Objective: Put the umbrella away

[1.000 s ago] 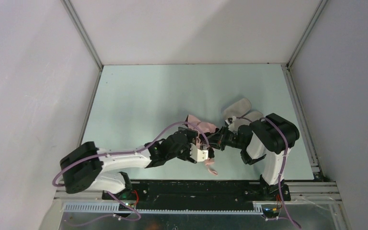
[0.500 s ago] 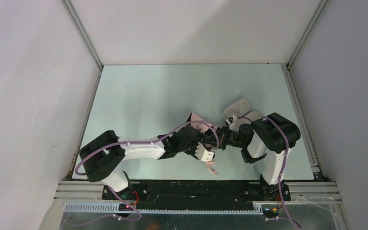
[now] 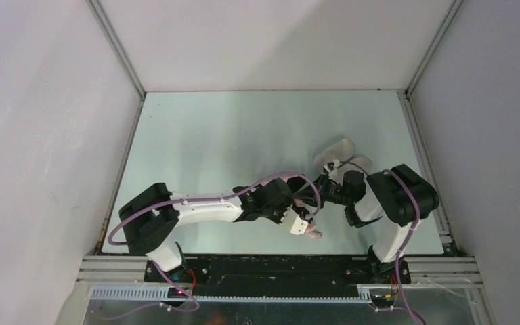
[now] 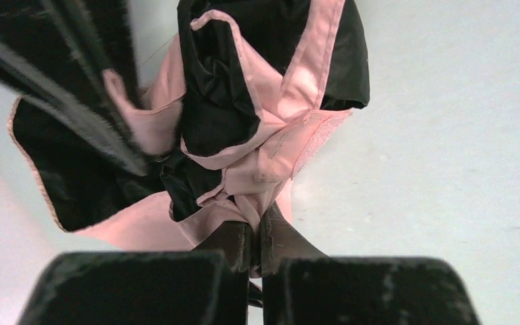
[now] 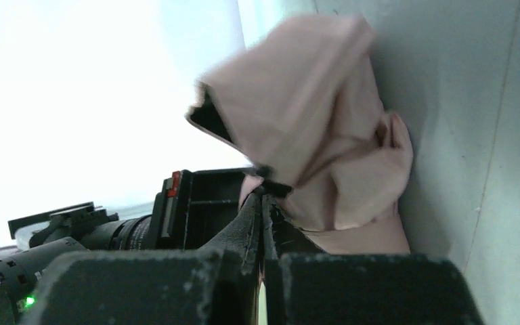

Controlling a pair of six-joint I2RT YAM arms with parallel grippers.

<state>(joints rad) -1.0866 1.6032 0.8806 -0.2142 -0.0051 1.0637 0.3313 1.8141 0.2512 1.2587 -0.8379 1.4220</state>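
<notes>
The umbrella (image 4: 264,169) is a crumpled bunch of salmon-pink fabric with a black lining, held between the two arms near the table's front. My left gripper (image 4: 256,227) is shut on a fold of its pink fabric. My right gripper (image 5: 264,203) is shut on the umbrella (image 5: 311,115) from the other side, pinching fabric and a black part at its tips. From above, the left gripper (image 3: 302,215) and right gripper (image 3: 316,196) meet over the bundle. The umbrella's small pink handle (image 3: 313,233) and some of its fabric show there; the arms hide its shaft.
A pale grey-lilac oblong case (image 3: 335,154) lies just behind the right arm's wrist. The left wrist's black camera housing (image 5: 176,210) sits close beside the right fingers. The table's front rail (image 3: 277,261) runs just below the handle.
My left gripper went from open to shut on the fabric. Both arms and the umbrella shifted right, and the fabric seen behind the grippers is now mostly hidden under them.
</notes>
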